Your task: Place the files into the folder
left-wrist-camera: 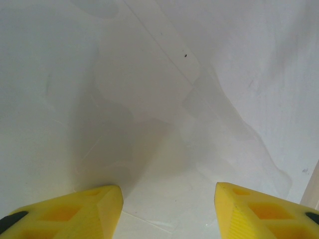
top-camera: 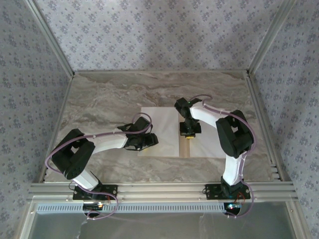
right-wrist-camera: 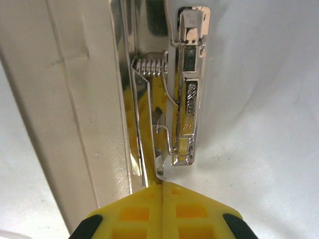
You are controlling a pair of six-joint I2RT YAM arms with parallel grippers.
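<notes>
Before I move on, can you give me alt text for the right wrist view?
The right hand, yellow fingers shut together, points at the folder's chrome spring clip, which lies beside the tan spine. White paper lies to the clip's right.

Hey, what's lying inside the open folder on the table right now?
White sheets cover both sides of the folder, and a shiny metal clip sits by its tan spine. The folder's leaves beneath the paper are hidden.
</notes>
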